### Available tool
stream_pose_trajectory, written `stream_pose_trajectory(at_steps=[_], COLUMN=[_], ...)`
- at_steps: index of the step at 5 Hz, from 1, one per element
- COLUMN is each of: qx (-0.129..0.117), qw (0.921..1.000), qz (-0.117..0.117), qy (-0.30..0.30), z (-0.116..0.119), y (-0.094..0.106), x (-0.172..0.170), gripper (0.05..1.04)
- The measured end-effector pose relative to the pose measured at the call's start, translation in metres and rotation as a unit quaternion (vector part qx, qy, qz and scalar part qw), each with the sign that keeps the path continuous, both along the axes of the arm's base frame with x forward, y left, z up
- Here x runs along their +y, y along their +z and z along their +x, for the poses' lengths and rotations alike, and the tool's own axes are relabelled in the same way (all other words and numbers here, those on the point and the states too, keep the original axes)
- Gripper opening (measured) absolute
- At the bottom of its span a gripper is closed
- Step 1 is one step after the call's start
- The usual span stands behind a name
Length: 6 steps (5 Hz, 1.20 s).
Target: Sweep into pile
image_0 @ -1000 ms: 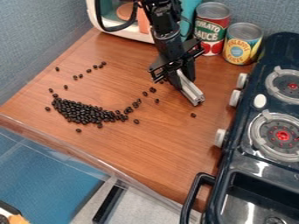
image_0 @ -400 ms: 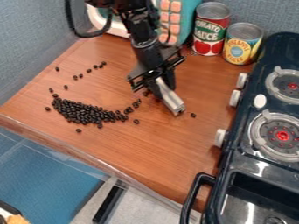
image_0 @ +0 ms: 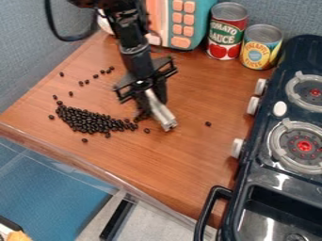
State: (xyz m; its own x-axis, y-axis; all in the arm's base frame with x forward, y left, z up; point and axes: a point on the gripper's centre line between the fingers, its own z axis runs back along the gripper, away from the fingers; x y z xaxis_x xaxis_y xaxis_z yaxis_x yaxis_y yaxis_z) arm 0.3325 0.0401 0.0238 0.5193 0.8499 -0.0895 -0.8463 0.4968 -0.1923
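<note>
The black gripper (image_0: 151, 93) hangs over the middle of the wooden table, shut on a silver-grey bar-shaped tool (image_0: 161, 113) that slants down to the right, low at the wood. Just left of the tool lies the pile of dark beans (image_0: 91, 121), a long band whose right end comes close to the gripper; some beans there are partly hidden behind it. Loose beans (image_0: 104, 71) are scattered behind the pile toward the upper left. One single bean (image_0: 208, 124) sits well to the right of the tool.
Two cans, a red one (image_0: 225, 35) and a yellow one (image_0: 260, 49), stand at the back right. Behind the arm is a teal toy microwave (image_0: 200, 23). A dark toy stove (image_0: 280, 136) with knobs and a sink borders the right side. The table's front edge (image_0: 94, 162) runs diagonally.
The gripper and its tool have moved left and somewhat toward the front, closer to the pile. Beans that lay between the tool and the pile's right end have shifted left or are now covered.
</note>
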Motion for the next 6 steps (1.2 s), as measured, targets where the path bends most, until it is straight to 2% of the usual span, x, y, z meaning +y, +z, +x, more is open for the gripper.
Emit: stream_pose_trajectory(at_steps=[2, 4, 5, 6], qx=[0.014, 0.048, 0.039, -0.006], qw=[0.9995, 0.9959, 0.9967, 0.9984], qz=[0.019, 0.054, 0.043, 0.003], qy=[0.023, 0.053, 0.056, 0.055], z=[-0.013, -0.029, -0.028, -0.002], y=[-0.003, -0.002, 0.008, 0.027], x=[0.031, 0.055, 0.052, 0.037], gripper=[0.346, 0.346, 0.346, 0.346])
